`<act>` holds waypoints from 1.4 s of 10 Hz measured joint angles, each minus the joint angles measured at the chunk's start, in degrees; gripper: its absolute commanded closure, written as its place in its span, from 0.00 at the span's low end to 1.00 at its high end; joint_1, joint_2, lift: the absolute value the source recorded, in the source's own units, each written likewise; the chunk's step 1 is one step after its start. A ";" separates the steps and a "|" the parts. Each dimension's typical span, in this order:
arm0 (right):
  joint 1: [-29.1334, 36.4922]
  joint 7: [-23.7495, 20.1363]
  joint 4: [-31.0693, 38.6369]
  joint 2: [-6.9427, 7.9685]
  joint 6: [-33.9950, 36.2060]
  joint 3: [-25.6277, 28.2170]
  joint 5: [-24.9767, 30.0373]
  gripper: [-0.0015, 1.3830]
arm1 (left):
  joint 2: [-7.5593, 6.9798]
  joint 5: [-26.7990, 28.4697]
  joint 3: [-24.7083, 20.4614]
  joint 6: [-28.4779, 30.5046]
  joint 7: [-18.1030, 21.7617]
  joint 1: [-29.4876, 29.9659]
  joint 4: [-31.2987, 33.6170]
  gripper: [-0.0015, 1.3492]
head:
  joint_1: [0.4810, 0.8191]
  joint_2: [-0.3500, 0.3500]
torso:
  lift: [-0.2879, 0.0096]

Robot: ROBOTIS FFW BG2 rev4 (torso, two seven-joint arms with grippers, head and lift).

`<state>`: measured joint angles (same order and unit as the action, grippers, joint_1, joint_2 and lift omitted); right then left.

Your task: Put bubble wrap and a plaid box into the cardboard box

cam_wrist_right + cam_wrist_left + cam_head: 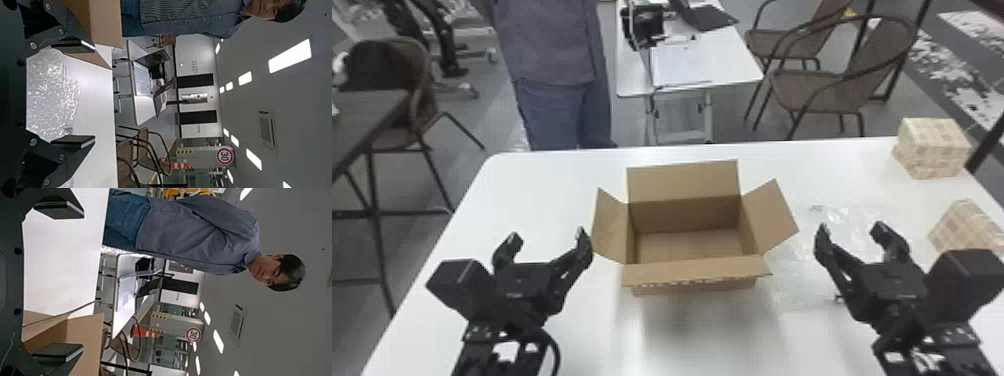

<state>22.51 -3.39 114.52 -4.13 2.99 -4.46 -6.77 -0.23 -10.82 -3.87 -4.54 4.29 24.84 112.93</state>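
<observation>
The cardboard box point(689, 245) stands with its flaps spread at the middle of the table, and nothing shows inside it. Clear bubble wrap point(802, 270) lies flat to its right. One plaid box point(932, 147) sits at the far right corner, another plaid box point(967, 227) nearer on the right. Left of the cardboard box is my left gripper point(547, 242), open and empty; my right gripper point(852, 232) is open above the bubble wrap. In the left wrist view the left gripper point(58, 284) has its fingers wide apart; the right gripper point(74, 94) frames bubble wrap point(53, 96) in the right wrist view.
The white table point(542, 195) extends around the cardboard box. Behind it are a smaller white table point(732, 60) with papers and a laptop, and brown chairs point(832, 90). A dark table point(367, 110) stands off to the left.
</observation>
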 measured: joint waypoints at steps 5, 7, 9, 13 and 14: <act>-0.15 -0.02 -0.09 0.00 0.00 -0.11 0.00 0.33 | -0.87 -13.53 0.52 6.72 4.60 -2.67 -3.47 0.14 | 0.63 0.59 | 0.61; -0.18 -0.04 -0.09 0.00 0.00 -0.12 0.00 0.33 | -1.44 -15.26 0.44 10.06 6.31 -3.90 -4.09 0.14 | 0.63 0.58 | 0.61; -0.19 -0.04 -0.12 0.00 0.00 -0.19 0.00 0.33 | -1.53 -15.70 0.12 12.70 8.58 -5.17 -4.91 0.14 | 0.63 0.56 | 0.61; -0.54 -0.04 -0.40 -0.25 0.00 -0.51 -0.22 0.32 | -1.61 -15.19 0.20 14.82 13.13 -9.48 -8.23 0.15 | 0.63 0.53 | 0.61; -0.62 -0.04 -0.44 -0.31 0.00 -0.61 -0.31 0.32 | -1.67 -14.74 0.19 15.21 13.54 -10.44 -8.86 0.25 | 0.63 0.53 | 0.61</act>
<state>21.89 -3.43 114.08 -4.44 2.99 -5.07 -7.08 -1.90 -25.57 -3.68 10.67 17.83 14.41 104.07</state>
